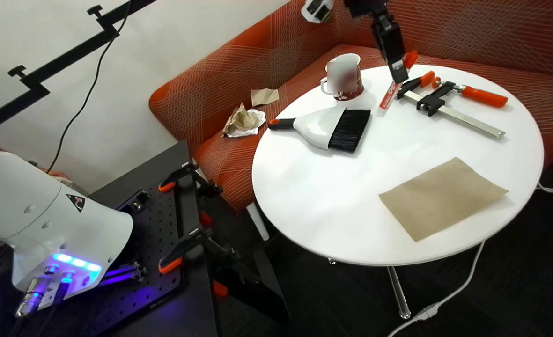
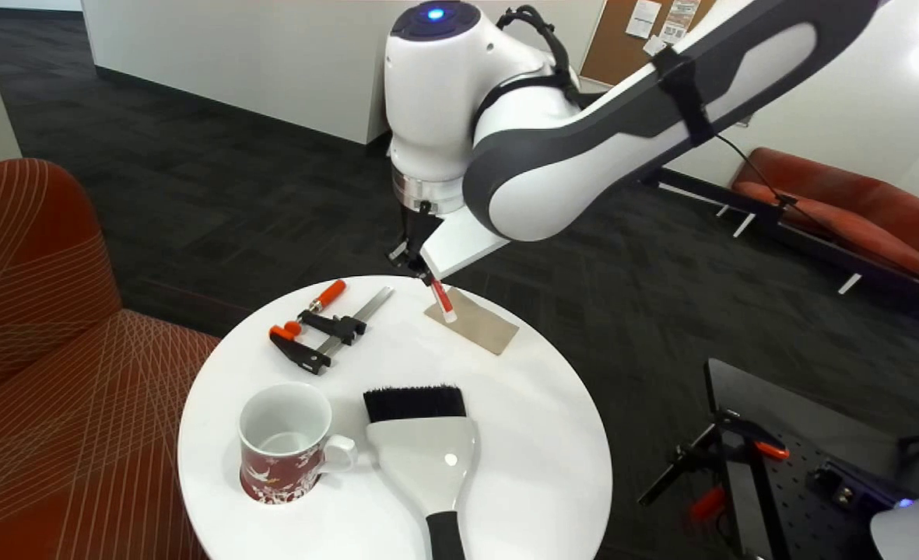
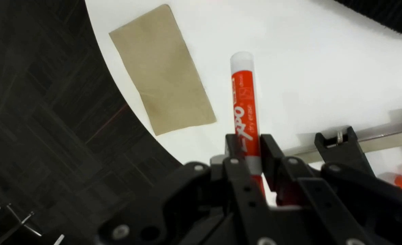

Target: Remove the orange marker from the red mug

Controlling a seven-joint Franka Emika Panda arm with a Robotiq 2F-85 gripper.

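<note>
In the wrist view we look down on a round white table (image 3: 286, 78). The robot hand (image 3: 249, 141) is clenched on the orange marker (image 3: 245, 105) from both sides, and the marker's whitish end points up the view. A sheet of brown paper (image 3: 163, 75) lies near the table's left edge; at lower right we see part of a clamp (image 3: 343, 149).

In an exterior view, the red mug (image 1: 346, 77), white with a dark red pattern, stands upright near the far left edge, partly blurred. Just beside it lies a brush (image 1: 316, 128), its handle tip at the left edge. The clamp lies near the far right edge.

In an exterior view, a white arm (image 2: 548, 179) extends from the upper right. We see the marker hanging tilted above the table, whitish end down, toward the far edge and well apart from the mug, which stands by the left edge with its handle toward the brush.
</note>
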